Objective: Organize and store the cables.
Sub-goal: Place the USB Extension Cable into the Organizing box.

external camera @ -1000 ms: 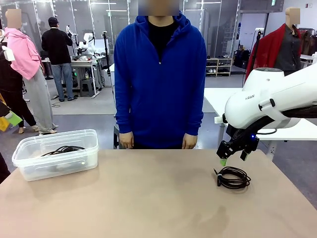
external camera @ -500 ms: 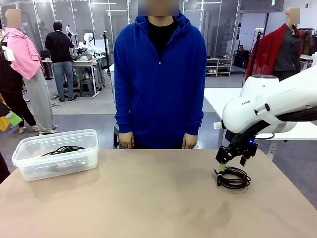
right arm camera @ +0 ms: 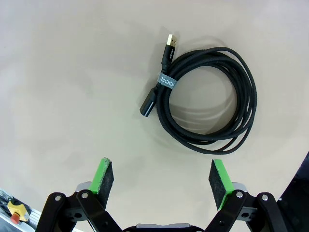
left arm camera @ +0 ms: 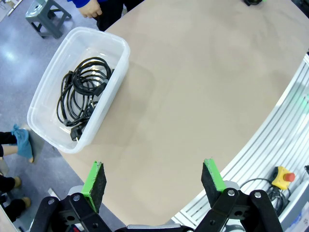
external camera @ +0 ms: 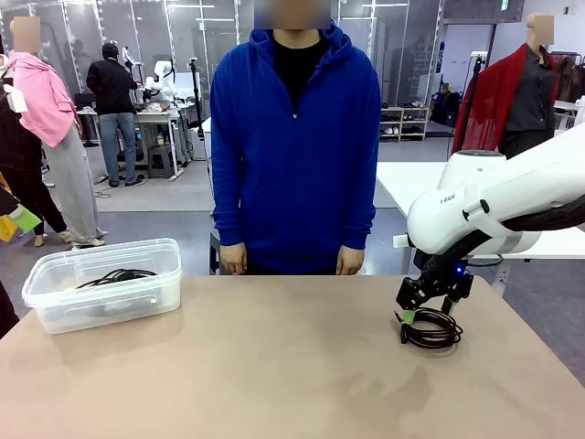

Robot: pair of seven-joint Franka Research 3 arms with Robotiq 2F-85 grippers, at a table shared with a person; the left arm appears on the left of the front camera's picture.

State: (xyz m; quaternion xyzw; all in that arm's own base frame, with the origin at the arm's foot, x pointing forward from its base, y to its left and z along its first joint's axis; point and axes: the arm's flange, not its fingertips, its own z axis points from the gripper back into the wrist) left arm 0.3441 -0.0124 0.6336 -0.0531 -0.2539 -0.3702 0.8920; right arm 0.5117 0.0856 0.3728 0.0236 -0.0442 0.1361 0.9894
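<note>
Hovering low over the coiled cable (right arm camera: 205, 99) on the bench (external camera: 274, 366), the right gripper (right arm camera: 159, 181), jaws wide and empty, sits off-centre and risks pinching bare surface or snagging one loop.

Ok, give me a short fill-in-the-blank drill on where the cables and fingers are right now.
1. The coiled cable on the table lies in front of the ____ gripper.
2. That gripper's fingers are ____.
3. The other cables lie inside a clear plastic ____.
4. The coil on the table is bound by a small grey ____.

Missing words: right; open; bin; strap
</note>
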